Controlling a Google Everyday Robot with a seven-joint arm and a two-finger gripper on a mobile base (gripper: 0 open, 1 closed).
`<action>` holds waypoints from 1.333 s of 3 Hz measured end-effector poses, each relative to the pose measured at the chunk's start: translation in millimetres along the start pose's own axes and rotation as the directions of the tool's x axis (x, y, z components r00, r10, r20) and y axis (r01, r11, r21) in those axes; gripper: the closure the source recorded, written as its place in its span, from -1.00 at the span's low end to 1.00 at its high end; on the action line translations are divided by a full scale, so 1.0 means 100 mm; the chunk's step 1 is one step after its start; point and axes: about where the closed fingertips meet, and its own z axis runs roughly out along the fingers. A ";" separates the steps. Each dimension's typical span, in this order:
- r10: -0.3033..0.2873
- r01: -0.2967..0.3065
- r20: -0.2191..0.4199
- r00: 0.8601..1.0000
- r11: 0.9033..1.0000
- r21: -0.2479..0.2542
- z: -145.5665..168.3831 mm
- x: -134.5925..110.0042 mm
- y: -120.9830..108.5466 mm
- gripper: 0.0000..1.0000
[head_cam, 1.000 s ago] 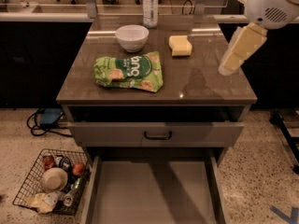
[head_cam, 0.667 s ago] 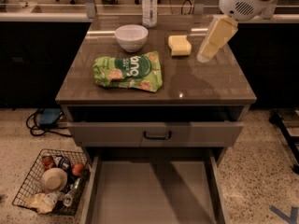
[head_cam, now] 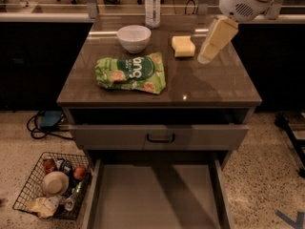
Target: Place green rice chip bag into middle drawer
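The green rice chip bag [head_cam: 131, 73] lies flat on the brown counter top [head_cam: 214, 85], left of centre, in front of the white bowl [head_cam: 134, 37]. The middle drawer [head_cam: 157, 194] is pulled out at the bottom, and its pale floor is bare. My gripper [head_cam: 213, 44], cream-coloured under a white wrist, hangs over the right part of the counter. It is just right of the yellow sponge [head_cam: 183, 46], apart from the bag, and holds nothing.
A clear bottle [head_cam: 152, 6] stands at the back of the counter. The upper drawer [head_cam: 160, 137] with a grey front and black handle sticks out a little above the open one. A wire basket [head_cam: 52, 185] of items sits on the floor at left.
My gripper has moved left from the counter's right edge to beside the sponge. The bag, bowl and drawers have not moved.
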 end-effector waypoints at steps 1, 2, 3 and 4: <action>-0.073 0.073 -0.008 0.997 0.997 -0.011 0.34 -0.32 0.02 -1.00; -0.154 0.153 -0.014 0.988 0.987 -0.048 0.74 -0.66 0.08 -1.00; -0.187 0.187 0.011 0.982 0.975 -0.121 1.16 -0.91 0.21 -1.00; -0.157 0.169 0.074 0.985 0.966 -0.196 1.54 -1.09 0.35 -1.00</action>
